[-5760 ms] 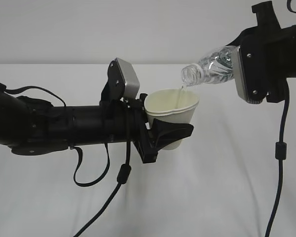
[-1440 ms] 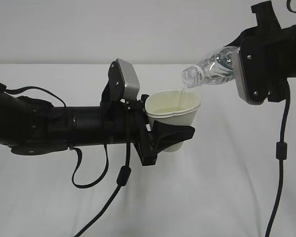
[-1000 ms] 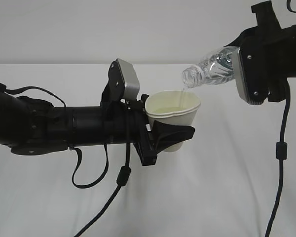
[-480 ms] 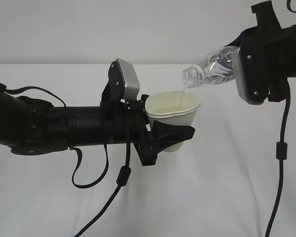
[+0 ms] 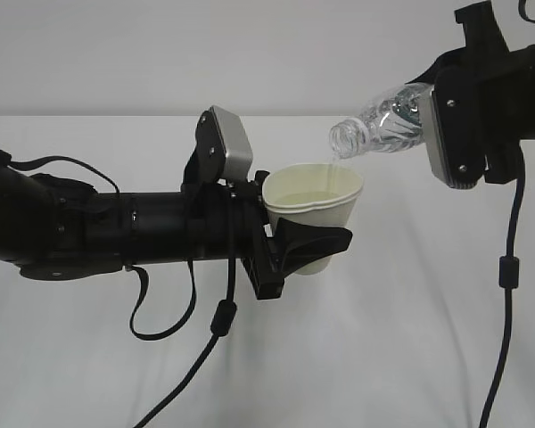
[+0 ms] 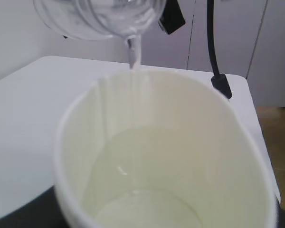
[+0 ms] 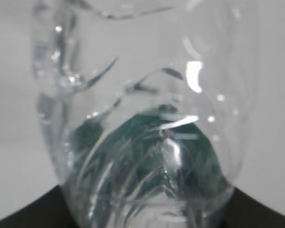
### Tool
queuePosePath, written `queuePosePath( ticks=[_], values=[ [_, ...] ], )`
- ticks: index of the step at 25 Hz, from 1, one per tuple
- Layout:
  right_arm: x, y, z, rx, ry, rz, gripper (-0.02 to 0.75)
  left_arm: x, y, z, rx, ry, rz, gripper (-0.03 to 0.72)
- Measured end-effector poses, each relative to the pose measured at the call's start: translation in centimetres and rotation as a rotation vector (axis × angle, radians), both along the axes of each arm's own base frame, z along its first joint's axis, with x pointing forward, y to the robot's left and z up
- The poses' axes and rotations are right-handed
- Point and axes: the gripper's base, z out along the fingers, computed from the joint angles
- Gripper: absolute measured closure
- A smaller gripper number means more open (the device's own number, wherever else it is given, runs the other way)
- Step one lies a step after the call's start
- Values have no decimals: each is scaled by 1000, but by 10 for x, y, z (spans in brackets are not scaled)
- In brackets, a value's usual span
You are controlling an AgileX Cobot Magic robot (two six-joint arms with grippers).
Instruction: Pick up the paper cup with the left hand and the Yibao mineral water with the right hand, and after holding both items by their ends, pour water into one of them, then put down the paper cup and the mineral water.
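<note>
My left gripper [image 5: 305, 245] is shut on the white paper cup [image 5: 314, 209], holding it upright above the table with its sides pressed slightly out of round. Up close, the cup [image 6: 171, 156] fills the left wrist view, with clear water standing well up its sides. The right gripper [image 5: 428, 120] is shut on the rear of the clear Yibao mineral water bottle [image 5: 379, 123], which is tilted mouth-down to the left over the cup's rim. A thin stream of water falls from the bottle's mouth [image 6: 133, 45] into the cup. In the right wrist view the bottle [image 7: 142, 142] covers the jaws.
A white table [image 5: 410, 339] lies under both arms. Black cables [image 5: 218, 316] [image 5: 508, 267] hang down from the left arm and the right arm. Beyond the table's far edge stand pale cabinet panels [image 6: 228, 33].
Both arms, the cup and the bottle hold the same pose; the thin stream keeps running into the cup.
</note>
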Motion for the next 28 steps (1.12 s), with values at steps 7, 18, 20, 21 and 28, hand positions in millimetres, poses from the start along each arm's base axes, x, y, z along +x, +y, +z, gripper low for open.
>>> queuePosePath(
  ticks=[7,18,20,21,28],
  values=[
    [0,0,1,0,-2,0,381,0,0,0,0,0,0,288],
    [1,0,2,1,-6,0,381,0,0,0,0,0,0,288],
    [1,0,2,1,-6,0,381,0,0,0,0,0,0,288],
    [0,0,3,2,-8,0,381,0,0,0,0,0,0,288],
    [0,0,4,2,-11,0,381,0,0,0,0,0,0,289]
  ],
)
